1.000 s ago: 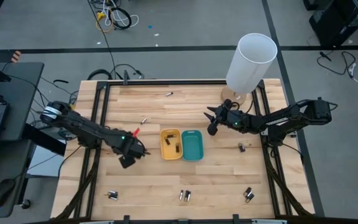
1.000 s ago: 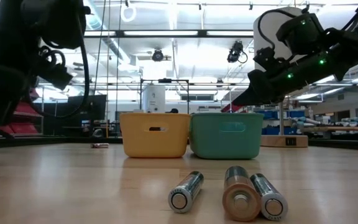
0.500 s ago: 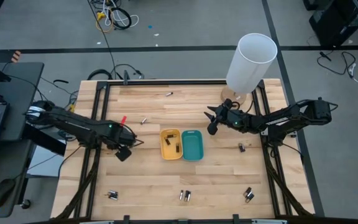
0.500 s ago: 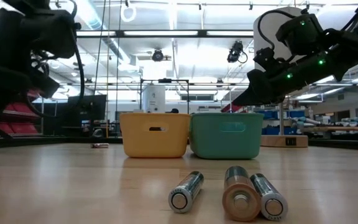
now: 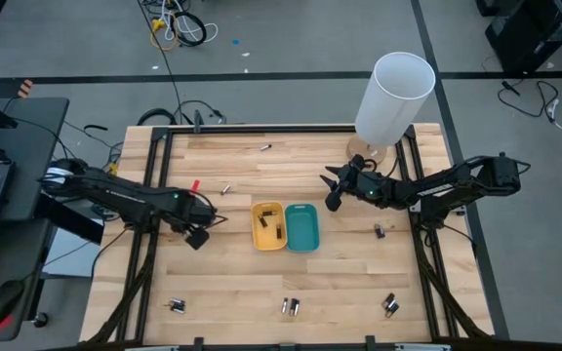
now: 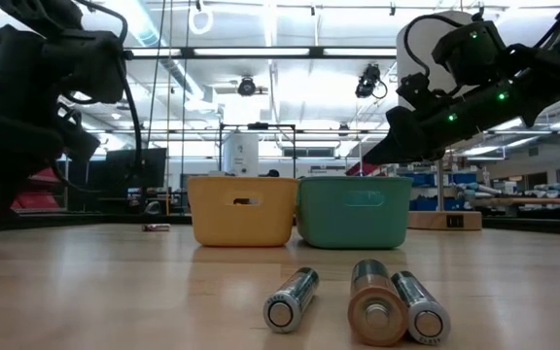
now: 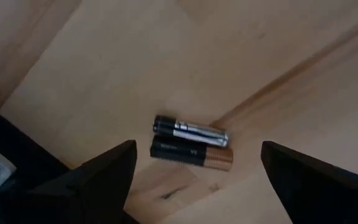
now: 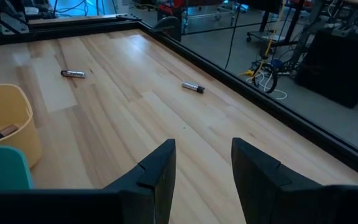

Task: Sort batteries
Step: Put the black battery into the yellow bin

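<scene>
On the wooden table (image 5: pixel 232 278), batteries (image 5: pixel 290 306) lie scattered, two (image 7: pixel 190 142) below your left gripper (image 5: pixel 197 235), which is wide open and empty. Centre over one cell before closing. The right gripper (image 5: pixel 333 197) hovers open, empty.

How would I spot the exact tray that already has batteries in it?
Look at the middle of the pale wooden table, where two small rectangular plastic trays sit side by side. The yellow tray is the one nearer the left arm and holds three small dark batteries. Its neighbour, the teal tray, looks empty.
</scene>
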Action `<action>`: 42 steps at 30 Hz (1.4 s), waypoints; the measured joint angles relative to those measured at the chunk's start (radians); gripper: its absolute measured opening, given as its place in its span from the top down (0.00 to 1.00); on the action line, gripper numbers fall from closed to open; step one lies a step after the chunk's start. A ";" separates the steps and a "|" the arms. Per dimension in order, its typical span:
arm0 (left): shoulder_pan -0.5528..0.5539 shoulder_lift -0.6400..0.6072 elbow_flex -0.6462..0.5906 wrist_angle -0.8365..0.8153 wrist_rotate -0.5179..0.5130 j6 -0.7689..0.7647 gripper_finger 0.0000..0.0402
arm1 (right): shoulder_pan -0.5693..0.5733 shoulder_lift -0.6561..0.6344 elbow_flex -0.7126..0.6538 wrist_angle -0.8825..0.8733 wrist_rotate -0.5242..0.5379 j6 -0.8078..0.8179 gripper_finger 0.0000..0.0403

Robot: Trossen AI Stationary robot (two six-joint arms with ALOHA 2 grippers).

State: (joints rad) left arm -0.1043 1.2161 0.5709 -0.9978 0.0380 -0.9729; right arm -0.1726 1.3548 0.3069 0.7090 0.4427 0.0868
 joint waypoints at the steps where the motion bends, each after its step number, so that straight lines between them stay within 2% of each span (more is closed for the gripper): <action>1: 0.000 0.008 0.000 0.003 -0.001 0.007 0.08 | 0.000 0.000 0.000 0.000 0.000 0.000 0.65; 6: 0.000 0.055 0.000 0.005 0.019 0.107 0.05 | 0.000 0.000 0.000 0.000 -0.013 0.000 0.65; 11: 0.000 0.075 0.000 0.005 0.040 0.124 0.05 | 0.000 0.000 0.000 -0.004 -0.018 0.000 0.65; 18: 0.000 0.075 -0.005 0.014 0.030 0.103 0.06 | 0.000 0.000 0.000 -0.008 -0.018 0.000 0.65; 27: 0.000 0.071 -0.054 0.068 0.072 0.077 0.11 | 0.000 0.000 0.000 -0.009 -0.018 0.000 0.65; 31: 0.000 0.073 -0.047 0.079 0.072 0.103 0.16 | 0.000 0.000 0.000 -0.009 -0.018 0.000 0.65; 42: 0.000 0.077 -0.019 0.058 0.076 0.105 0.39 | 0.000 0.000 0.000 -0.009 -0.018 0.001 0.65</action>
State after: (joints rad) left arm -0.1047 1.2933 0.5515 -0.9401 0.1144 -0.8680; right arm -0.1730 1.3548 0.3069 0.7002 0.4244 0.0880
